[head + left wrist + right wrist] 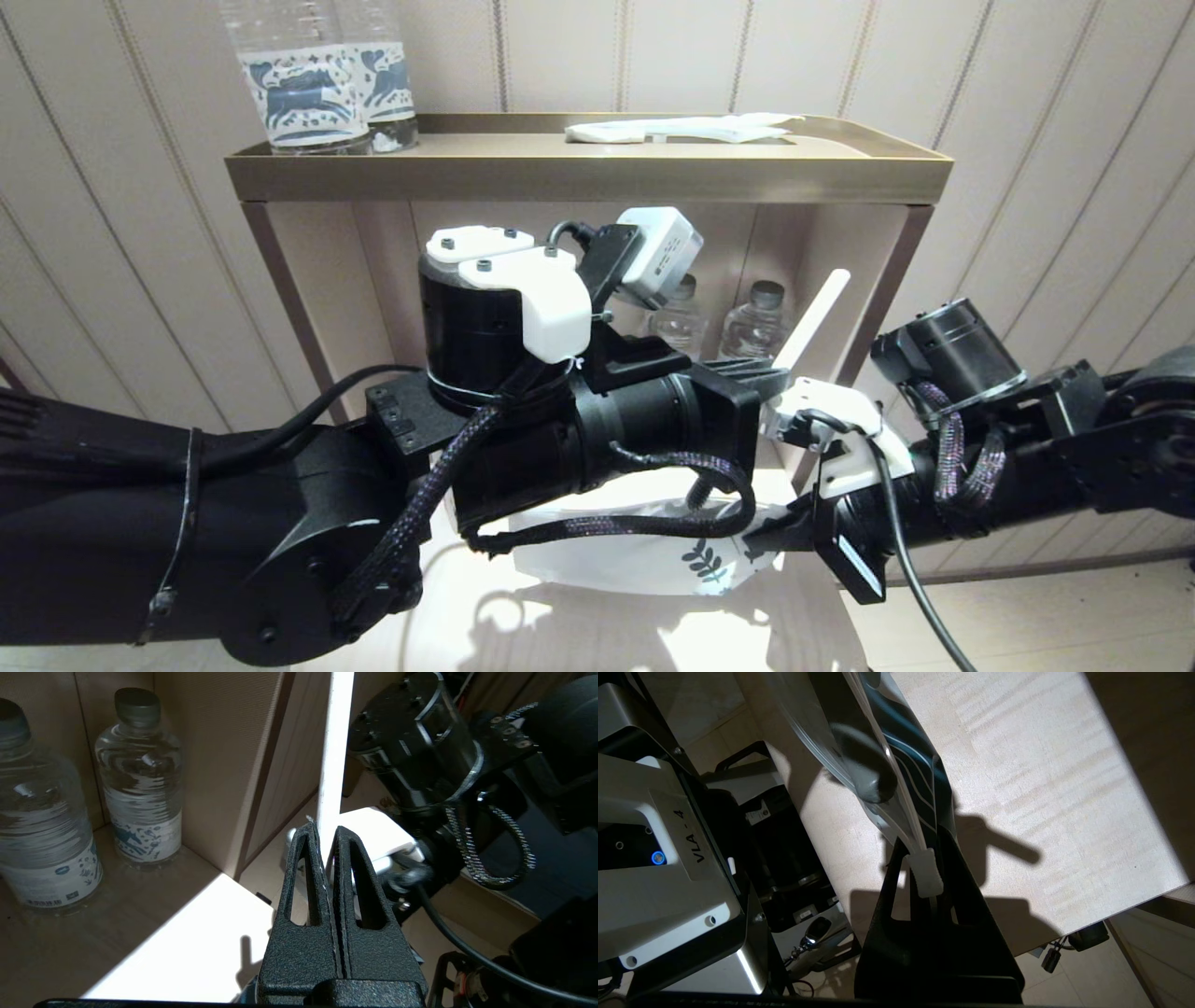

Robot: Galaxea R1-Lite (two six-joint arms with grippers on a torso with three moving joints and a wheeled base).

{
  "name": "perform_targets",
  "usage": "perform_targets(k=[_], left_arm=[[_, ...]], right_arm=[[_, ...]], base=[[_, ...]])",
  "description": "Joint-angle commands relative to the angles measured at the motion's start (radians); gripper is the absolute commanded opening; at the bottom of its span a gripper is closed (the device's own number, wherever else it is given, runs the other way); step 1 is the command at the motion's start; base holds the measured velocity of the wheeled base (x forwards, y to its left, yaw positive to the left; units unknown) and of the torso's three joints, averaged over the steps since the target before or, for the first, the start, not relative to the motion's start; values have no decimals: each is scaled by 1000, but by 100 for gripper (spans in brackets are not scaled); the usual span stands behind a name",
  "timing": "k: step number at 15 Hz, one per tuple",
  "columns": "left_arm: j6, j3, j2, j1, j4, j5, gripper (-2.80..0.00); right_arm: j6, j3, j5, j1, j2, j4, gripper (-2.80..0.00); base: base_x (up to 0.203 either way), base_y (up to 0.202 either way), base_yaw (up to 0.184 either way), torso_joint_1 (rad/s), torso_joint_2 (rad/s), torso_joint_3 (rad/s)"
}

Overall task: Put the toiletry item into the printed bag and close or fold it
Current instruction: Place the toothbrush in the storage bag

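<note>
The right gripper (927, 858) is near the front, low over the pale table (709, 644). Its two fingers (966, 891) are pressed tight together, and they pinch the edge of the printed bag (653, 551) right at its small white zip slider (927, 875). The bag hangs just above the table, under the left arm's wrist. Its long side runs left to right in the head view, and the pinched end is on the right. A dark leaf print shows on its white side.

The left gripper (327, 833) is a bit farther back and higher, just above the right arm's wrist. Its fingers (352, 868) are squeezed nearly shut on a thin white stick (814, 322), which is the toiletry item. The stick is long and flat. It points up and away, tilted a little to the right, toward the open shelf. It is above the bag and not inside it.

Farther back, two water bottles (724, 322) stand inside the shelf (588, 173). On top of the shelf, two more bottles (322, 79) stand at the far left, and a flat white packet (681, 129) lies to the right.
</note>
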Motion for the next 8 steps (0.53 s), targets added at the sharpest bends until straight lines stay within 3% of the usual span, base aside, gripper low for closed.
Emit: perform_targets(k=[1,8], left_arm=[[-3,10,9,0,-8,-1,-280],[1,75,31,0,-29,-6,-280]], right_arm=[[-3,1,3,1,1,1,-280],[-4,5,15,3,3,2,-280]], base=[[0,0,0,0,0,0],[0,0,0,0,0,0]])
